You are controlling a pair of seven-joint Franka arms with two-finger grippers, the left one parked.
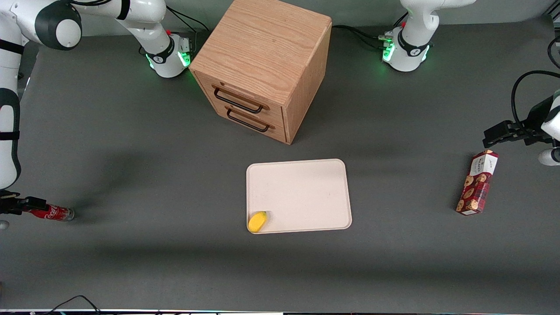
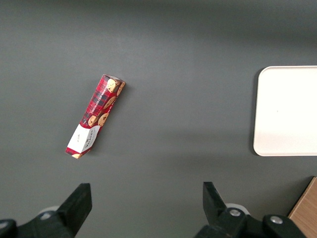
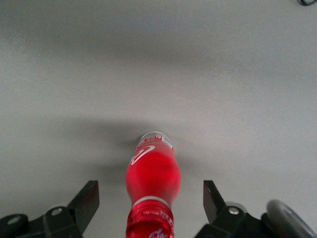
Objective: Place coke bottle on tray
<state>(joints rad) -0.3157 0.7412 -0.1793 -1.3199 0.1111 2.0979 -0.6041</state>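
With the gripper [image 3: 148, 208] spread wide around the upright coke bottle [image 3: 151, 173], closing off-centre could knock it over, far from the tray [image 1: 302, 175]

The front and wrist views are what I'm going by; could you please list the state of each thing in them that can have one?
hand: fingers spread wide on either side of the coke bottle, not closed on it, at the working arm's end of the table.
coke bottle: standing upright on the table, capped, off the tray.
tray: flat on the table, holding only the yellow object.
yellow object: lying in a tray corner.
drawer cabinet: both drawers shut.
cookie box: lying flat, closed.
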